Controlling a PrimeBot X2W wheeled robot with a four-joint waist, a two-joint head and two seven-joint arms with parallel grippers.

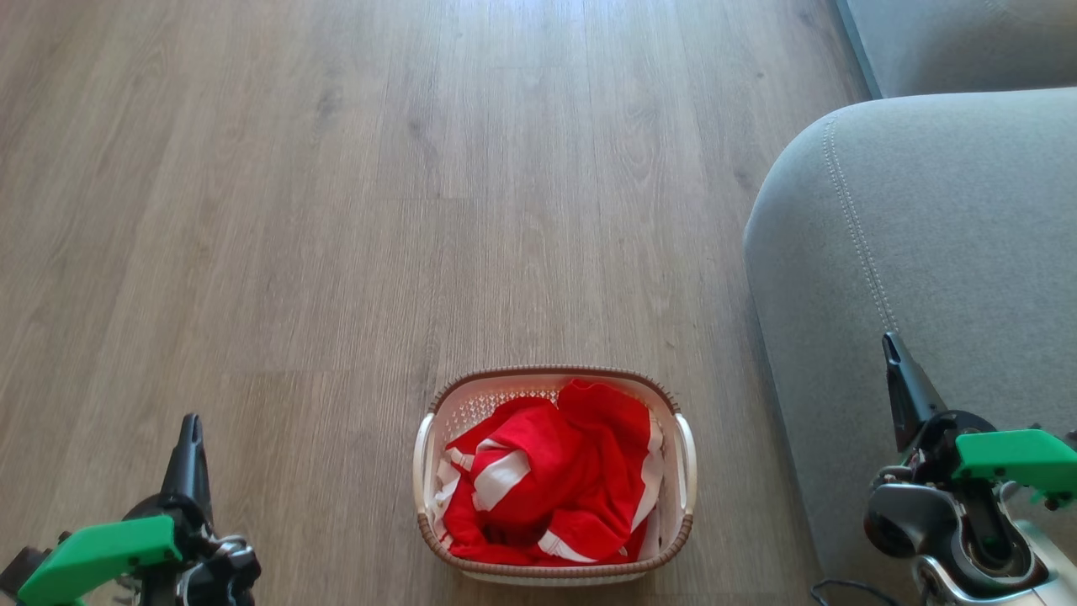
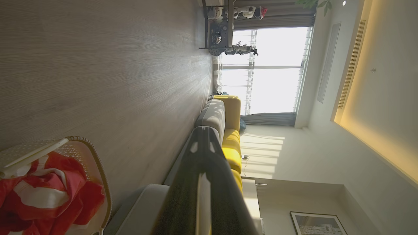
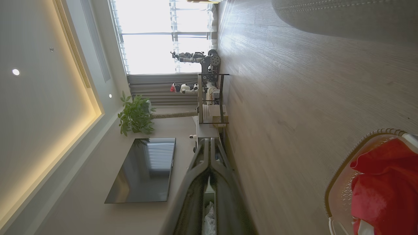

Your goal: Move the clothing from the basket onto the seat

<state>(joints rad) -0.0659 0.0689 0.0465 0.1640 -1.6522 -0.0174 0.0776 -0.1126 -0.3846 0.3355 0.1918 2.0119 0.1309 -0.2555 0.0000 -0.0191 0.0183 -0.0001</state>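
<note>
A cream perforated basket (image 1: 680,459) with a brown braided rim stands on the wood floor, near the bottom centre of the head view. Bright red clothing (image 1: 555,480) with white stripes is bunched inside it. The grey seat (image 1: 942,236) rises to the basket's right. My left gripper (image 1: 190,425) is shut at the lower left, well clear of the basket. My right gripper (image 1: 890,347) is shut over the seat's front edge. The basket (image 2: 98,169) and clothing (image 2: 45,195) show at the lower left of the left wrist view, and the basket (image 3: 336,182) with clothing (image 3: 385,189) at the lower right of the right wrist view.
Wood floor (image 1: 336,210) stretches ahead and to the left. A second grey cushion (image 1: 968,42) lies at the far right. The wrist views show a black shelf rack (image 3: 210,98), a dark TV screen (image 3: 143,169), a potted plant (image 3: 135,114) and a yellow sofa section (image 2: 230,130).
</note>
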